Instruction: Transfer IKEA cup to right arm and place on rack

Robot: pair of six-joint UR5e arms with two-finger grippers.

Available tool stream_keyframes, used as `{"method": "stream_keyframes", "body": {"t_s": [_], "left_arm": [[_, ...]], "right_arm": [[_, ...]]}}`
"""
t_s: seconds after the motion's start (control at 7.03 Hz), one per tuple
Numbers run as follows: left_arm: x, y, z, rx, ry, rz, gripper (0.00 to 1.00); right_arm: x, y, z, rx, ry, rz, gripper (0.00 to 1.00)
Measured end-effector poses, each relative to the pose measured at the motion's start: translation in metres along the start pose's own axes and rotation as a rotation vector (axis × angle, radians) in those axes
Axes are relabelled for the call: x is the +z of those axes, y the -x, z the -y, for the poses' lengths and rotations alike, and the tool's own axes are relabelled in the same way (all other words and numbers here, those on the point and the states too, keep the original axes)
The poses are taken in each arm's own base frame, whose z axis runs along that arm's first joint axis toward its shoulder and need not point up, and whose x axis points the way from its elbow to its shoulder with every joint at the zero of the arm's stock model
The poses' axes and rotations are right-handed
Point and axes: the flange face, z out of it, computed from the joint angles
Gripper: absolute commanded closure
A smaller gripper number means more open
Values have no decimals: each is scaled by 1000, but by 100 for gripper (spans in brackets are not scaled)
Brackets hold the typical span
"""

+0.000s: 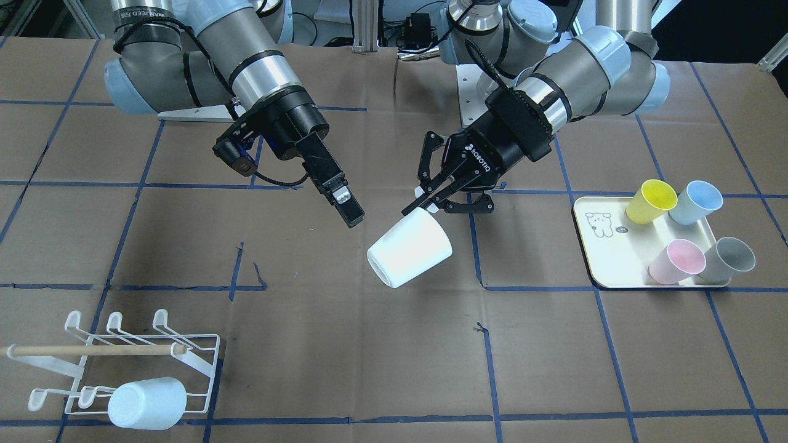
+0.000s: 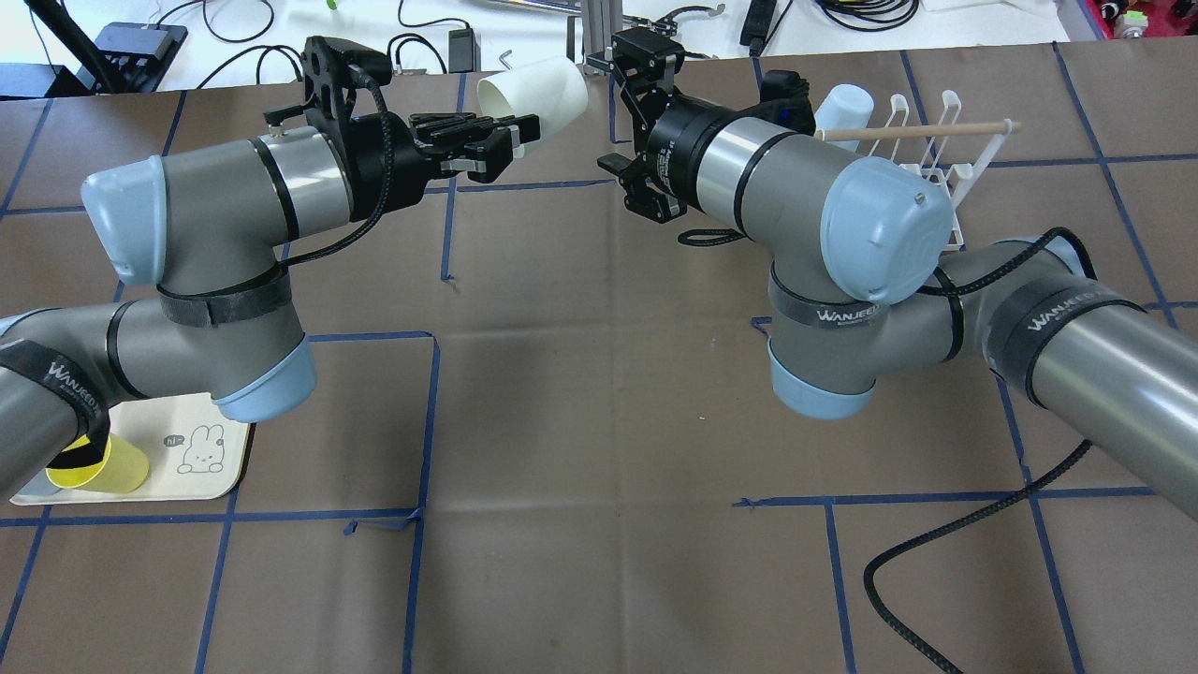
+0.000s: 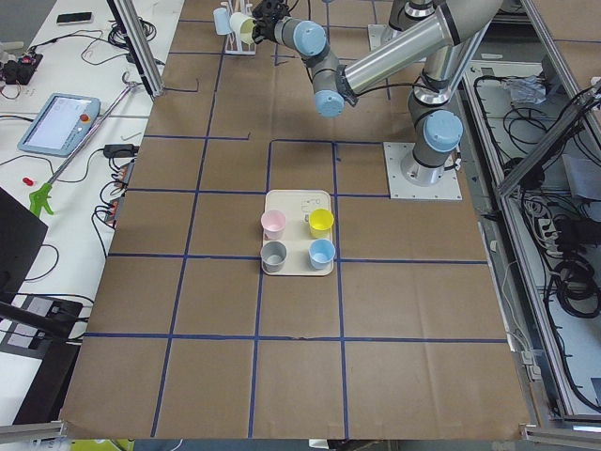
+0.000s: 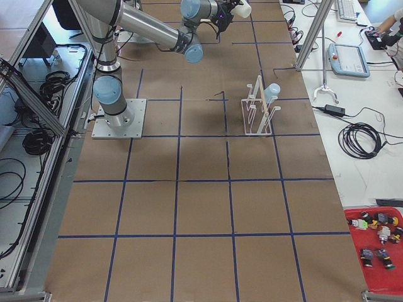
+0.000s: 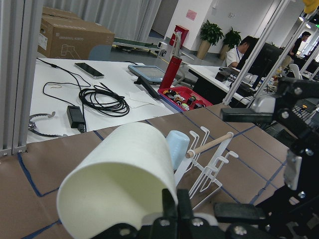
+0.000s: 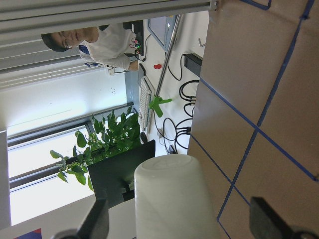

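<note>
**A:** Brown paper-covered table (image 1: 308, 369) taped into a blue grid, with white office desks (image 5: 99, 79) and potted plants (image 5: 212, 32) out past its far edge. What are the grippers up to?

**B:** The left gripper (image 1: 426, 204) (black Robotiq, two fingers) is clamped on the rim of the white tapered plastic cup (image 1: 409, 255). It's holding the cup tilted in the air over the middle of the table, base aimed at the other arm. The right gripper (image 1: 348, 210) has its jaws spread wide. From its wrist cam the cup's base sits between the two fingers (image 6: 99, 226). In the front view the fingertip is just beside the cup, not touching.

**A:** And the containers?

**B:** The low white wire rack (image 1: 111, 351) with a wooden dowel across it sits at the robot's right end, on the side far from the robot's base. It has one pale blue cup (image 1: 148, 403) hung sideways on it. The cream tray with a bear drawing (image 1: 606, 258) is at the robot's left end. It holds four cups, mouths up: yellow cup (image 1: 651, 201), light blue cup (image 1: 695, 202), pink cup (image 1: 677, 261) and grey cup (image 1: 729, 258).
</note>
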Motion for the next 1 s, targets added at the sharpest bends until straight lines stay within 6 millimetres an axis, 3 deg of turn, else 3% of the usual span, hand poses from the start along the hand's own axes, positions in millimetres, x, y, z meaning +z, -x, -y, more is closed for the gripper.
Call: {"method": "stream_keyframes", "body": {"t_s": [0.43,1.0], "left_arm": [[0,0,0,-9,-1,0,96],[-1,-2,1,-9,-2,0,95]], "right_arm": [[28,7,4,-27,40,-1,0],[42,7,0,-87,57,-1,1]]}}
